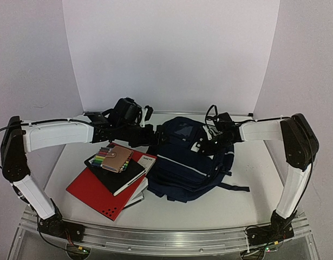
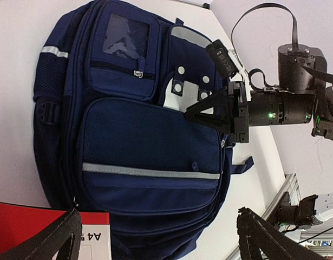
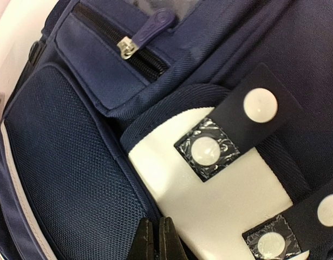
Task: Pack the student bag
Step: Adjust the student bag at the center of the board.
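On the table (image 1: 253,189) we see the bag (image 1: 190,165) lying front up between our arms, just right of a red folder (image 1: 93,192) stacked with books (image 1: 125,179) and a pen case (image 1: 116,158). Our left gripper (image 2: 158,238) hangs spread wide over the bag's lower end. Our right gripper (image 3: 155,238) is pressed together, tips at the front pocket's rim beside pale lining (image 3: 209,195); whether fabric is caught we cannot tell.

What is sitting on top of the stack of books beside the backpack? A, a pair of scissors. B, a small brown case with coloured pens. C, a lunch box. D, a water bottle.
B: a small brown case with coloured pens lies on the black notebook that tops the stack, left of the student bag.
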### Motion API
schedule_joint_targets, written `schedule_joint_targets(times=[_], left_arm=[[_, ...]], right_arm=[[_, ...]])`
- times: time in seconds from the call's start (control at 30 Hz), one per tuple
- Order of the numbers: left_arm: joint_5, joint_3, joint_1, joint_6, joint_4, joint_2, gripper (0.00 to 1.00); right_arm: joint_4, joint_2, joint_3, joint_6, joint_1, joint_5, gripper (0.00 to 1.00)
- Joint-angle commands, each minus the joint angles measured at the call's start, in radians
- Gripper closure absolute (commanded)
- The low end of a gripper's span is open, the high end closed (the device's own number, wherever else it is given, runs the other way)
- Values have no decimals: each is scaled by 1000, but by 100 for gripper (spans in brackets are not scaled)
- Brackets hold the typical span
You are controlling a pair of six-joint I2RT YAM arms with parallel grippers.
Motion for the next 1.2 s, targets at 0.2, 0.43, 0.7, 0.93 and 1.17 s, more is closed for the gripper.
schedule_joint_targets(times=[0.2,0.43,0.7,0.93,1.17], left_arm=[[-12,-4,0,-19,38,-35,0],[12,22,-16,-43,65,7,0],[9,121,-28,-68,80,114,0],[-14,246,-10,-69,43,218,1],[93,233,92,-162,108,296,1]], right_arm=[[128,7,-82,322,-204,270,100],[209,-19,-140,459,-187,186,100],[220,-172,-218,448,-145,244,90],[172,-408,-323,359,-100,202,34],[113,-460,-402,324,30,131,24]])
